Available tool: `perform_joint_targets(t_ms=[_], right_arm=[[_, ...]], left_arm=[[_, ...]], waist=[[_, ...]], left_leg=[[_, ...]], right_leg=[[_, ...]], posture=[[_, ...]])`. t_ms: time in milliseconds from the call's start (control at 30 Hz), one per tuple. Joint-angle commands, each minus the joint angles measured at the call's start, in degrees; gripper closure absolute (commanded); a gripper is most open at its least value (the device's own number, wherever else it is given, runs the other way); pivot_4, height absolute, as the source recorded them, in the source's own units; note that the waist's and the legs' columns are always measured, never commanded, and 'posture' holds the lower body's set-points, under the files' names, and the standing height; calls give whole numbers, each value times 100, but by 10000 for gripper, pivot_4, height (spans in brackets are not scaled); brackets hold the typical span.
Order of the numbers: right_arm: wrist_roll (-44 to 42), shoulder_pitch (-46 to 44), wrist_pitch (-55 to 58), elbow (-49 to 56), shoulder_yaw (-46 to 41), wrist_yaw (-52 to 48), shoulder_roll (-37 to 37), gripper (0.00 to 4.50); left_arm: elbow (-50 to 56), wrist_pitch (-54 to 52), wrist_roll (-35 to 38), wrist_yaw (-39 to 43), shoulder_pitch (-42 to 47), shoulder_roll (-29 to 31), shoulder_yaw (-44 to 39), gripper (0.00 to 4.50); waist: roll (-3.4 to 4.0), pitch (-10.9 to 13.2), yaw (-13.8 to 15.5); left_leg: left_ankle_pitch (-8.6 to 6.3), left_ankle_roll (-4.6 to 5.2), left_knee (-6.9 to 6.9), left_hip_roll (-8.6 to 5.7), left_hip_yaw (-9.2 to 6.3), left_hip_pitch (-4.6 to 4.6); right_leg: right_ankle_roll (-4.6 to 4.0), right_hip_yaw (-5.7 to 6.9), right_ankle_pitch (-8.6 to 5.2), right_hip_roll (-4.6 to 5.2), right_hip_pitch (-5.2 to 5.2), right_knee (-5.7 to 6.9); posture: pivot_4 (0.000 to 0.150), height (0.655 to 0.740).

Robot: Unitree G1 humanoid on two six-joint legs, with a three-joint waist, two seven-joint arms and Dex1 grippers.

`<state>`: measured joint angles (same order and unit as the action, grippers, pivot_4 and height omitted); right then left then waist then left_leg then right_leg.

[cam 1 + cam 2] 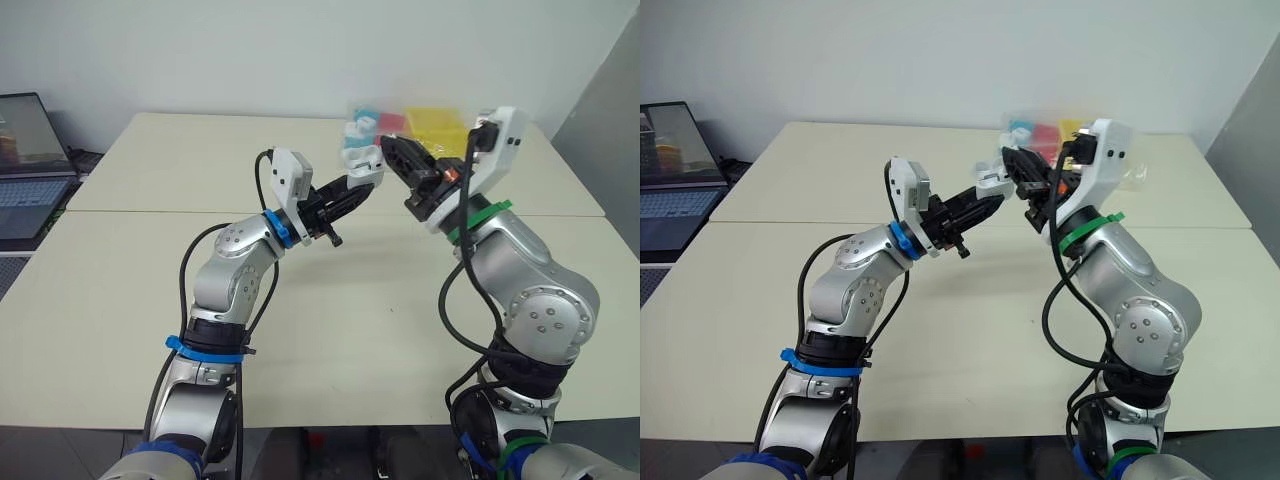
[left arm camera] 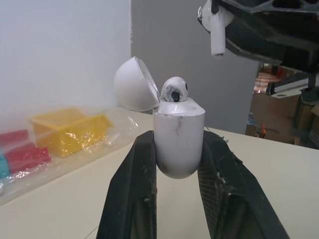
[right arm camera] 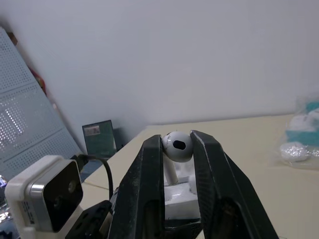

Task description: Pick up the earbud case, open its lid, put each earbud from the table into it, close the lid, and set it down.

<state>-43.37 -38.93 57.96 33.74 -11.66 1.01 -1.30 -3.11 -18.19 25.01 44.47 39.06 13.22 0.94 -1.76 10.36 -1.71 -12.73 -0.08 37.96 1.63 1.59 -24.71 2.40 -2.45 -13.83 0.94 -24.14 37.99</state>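
High above the table, my left gripper (image 1: 362,175) is shut on the body of the white earbud case (image 2: 178,142). The case stands upright with its lid (image 2: 133,83) swung open, and one white earbud (image 2: 174,90) sits in a slot. My right gripper (image 1: 388,150) meets it from the right, just above the open case, and is shut on the second white earbud (image 3: 178,145). That earbud's stem (image 2: 217,42) points down toward the case (image 3: 179,193), a short way above the free slot.
A clear plastic bag (image 1: 430,122) with yellow, red and blue items lies at the table's far edge behind the grippers. A laptop (image 1: 30,165) stands off the table to the left. A seam (image 1: 150,212) runs between the two tabletops.
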Motion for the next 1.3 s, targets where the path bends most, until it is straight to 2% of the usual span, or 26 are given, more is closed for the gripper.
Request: perform_joint_targets(t_ms=[33,300,1300], right_arm=[[98,11,-295,37,285,-62,-38,40761],[324,5,-649,-211,664,-186,-108,40761],[506,142,-839,-321,851,-267,-361,40761]], left_arm=[[100,172,-33,3,134,-46,33,37627],[177,132,-8,0,120,-22,36,37627],[274,40,94,17,157,21,-8,37627]], waist=[[0,0,-6],[0,0,-8],[0,0,-7]], left_leg=[[0,0,0,0,-1,0],[0,0,-1,1,-1,0],[0,0,-2,2,-2,0]], right_leg=[[0,0,0,0,0,0],[1,0,0,-2,0,-2],[1,1,-1,-2,-1,-3]], posture=[[1500,7400],[1500,7400],[1500,7400]])
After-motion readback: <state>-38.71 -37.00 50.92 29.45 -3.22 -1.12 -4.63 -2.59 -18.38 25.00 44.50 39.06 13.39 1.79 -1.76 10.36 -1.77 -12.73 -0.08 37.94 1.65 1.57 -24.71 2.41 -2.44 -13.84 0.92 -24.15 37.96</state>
